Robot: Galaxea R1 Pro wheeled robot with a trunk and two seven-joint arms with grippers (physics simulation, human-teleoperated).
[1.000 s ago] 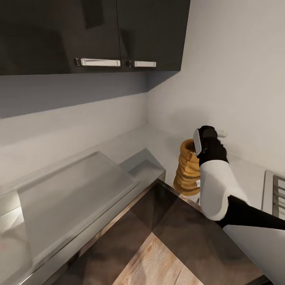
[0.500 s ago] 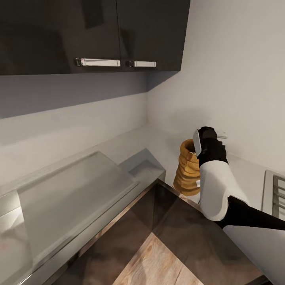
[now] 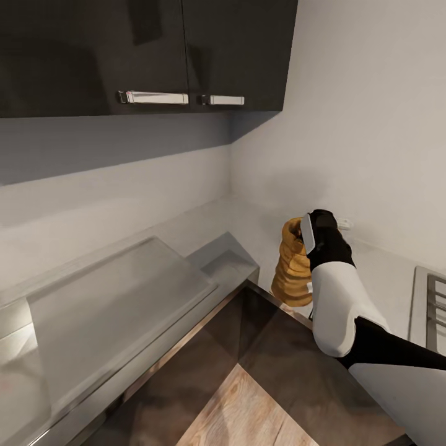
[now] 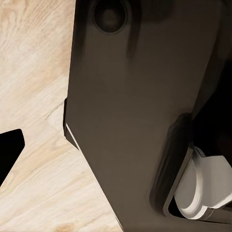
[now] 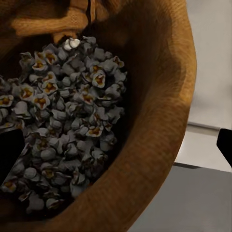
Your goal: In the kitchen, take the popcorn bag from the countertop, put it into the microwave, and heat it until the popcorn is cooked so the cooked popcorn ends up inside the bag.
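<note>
Popcorn bag (image 5: pixel 159 111), tan, ridged, full.

One popcorn bag (image 3: pixel 292 266), two upper cabinet doors (image 3: pixel 186 49), two silver handles (image 3: pixel 155 98), one hand (image 3: pixel 317 230).

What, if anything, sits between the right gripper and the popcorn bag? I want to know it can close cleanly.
Nothing visible does. The right gripper is already at the rim of the popcorn bag on the countertop, and the right wrist view looks straight into the bag's open mouth with nothing in front of it.
</note>
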